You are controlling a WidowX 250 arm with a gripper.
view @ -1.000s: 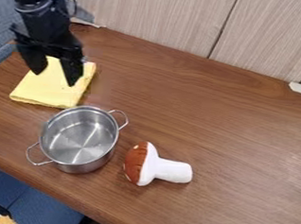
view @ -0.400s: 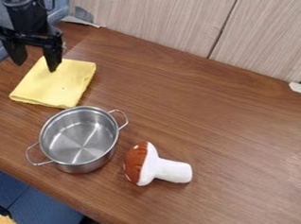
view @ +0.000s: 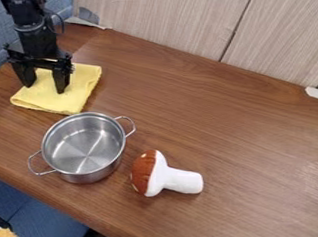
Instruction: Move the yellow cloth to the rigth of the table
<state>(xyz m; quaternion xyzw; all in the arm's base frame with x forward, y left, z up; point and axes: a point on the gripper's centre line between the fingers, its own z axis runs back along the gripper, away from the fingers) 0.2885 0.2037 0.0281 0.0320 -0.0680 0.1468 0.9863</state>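
Observation:
The black gripper (view: 44,88) hangs at the upper left, over the yellow cloth, its two fingers apart and pointing down with yellow fabric visible between them. Folded roughly square, the yellow cloth (view: 67,101) lies flat on the left part of the wooden table (view: 222,124). The gripper covers the cloth's upper left area. Whether the fingertips touch the fabric I cannot tell.
A steel pot (view: 85,145) with two handles stands just below the cloth. Right of the pot lies a plush mushroom (view: 165,175) with a brown cap and white stem. Wood-grain panels (view: 167,21) run along the table's back edge.
The gripper first moved left and up, then came down and slightly right over the cloth. Cloth, pot and mushroom have stayed where they were.

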